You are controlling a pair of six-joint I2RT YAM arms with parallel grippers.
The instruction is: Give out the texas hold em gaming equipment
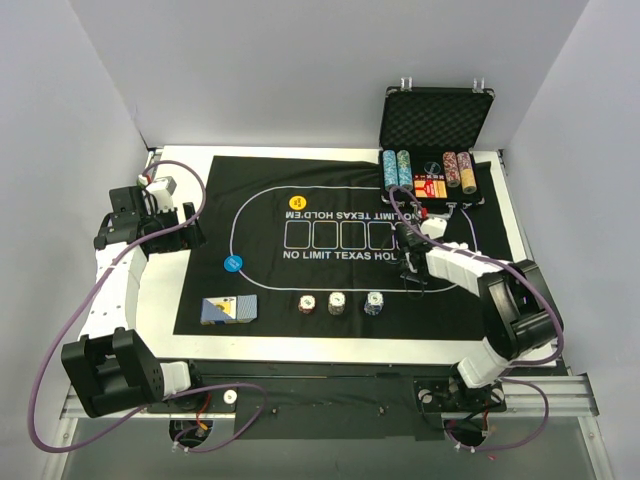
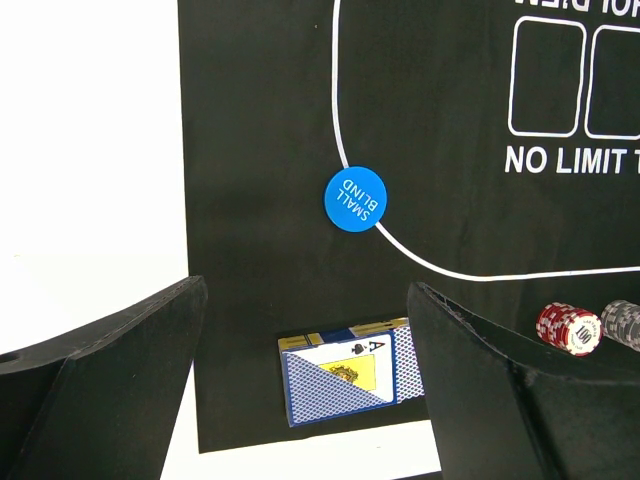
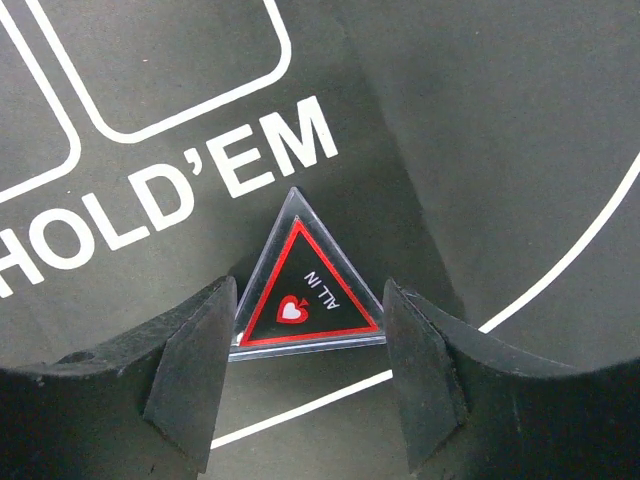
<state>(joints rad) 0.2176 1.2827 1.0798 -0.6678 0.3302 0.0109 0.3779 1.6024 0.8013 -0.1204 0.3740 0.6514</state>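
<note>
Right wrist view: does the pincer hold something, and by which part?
Cannot be told: the right pincer flanks the two lower corners of the clear triangular red-and-black ALL IN marker; firm contact does not show.

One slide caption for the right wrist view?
Right pincer straddles the triangular ALL IN marker on the black mat.
</note>
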